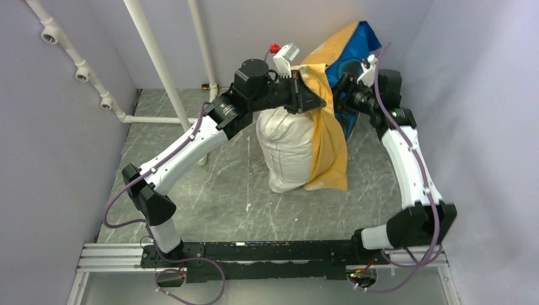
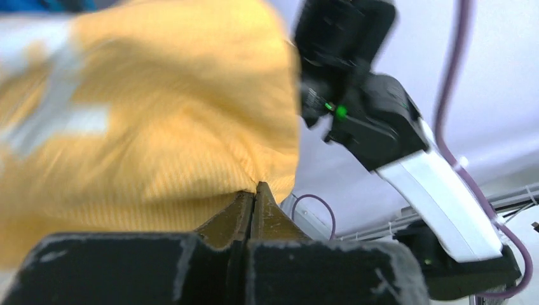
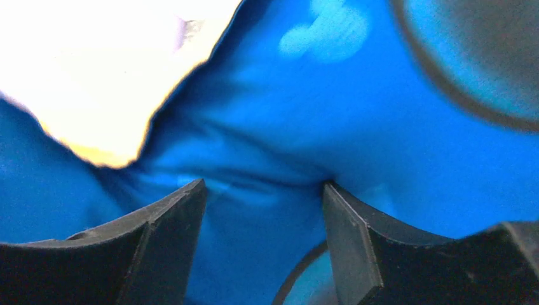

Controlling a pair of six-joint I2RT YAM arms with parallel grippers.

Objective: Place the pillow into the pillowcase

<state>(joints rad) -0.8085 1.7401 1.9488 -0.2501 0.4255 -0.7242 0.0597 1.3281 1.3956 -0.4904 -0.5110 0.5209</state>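
Observation:
The white pillow [image 1: 283,149] stands upright on the floor, its right side covered by the pillowcase [image 1: 330,146], yellow-orange in front and blue at the raised top. My left gripper [image 1: 310,95] is shut on the yellow upper edge. In the left wrist view its jaws [image 2: 256,189] meet tightly, pinching the yellow pillowcase [image 2: 159,127]. My right gripper [image 1: 348,90] is against the blue side, behind the case. In the right wrist view it [image 3: 264,185] stands open, both fingertips [image 3: 175,219] touching blue pillowcase [image 3: 356,127] cloth that bulges between them.
White pipes [image 1: 159,70] run down the back-left wall to the grey marbled floor [image 1: 216,197]. Walls close in on both sides. The right arm [image 2: 388,133] shows close by in the left wrist view. An aluminium rail [image 1: 114,257] carries the arm bases at the near edge.

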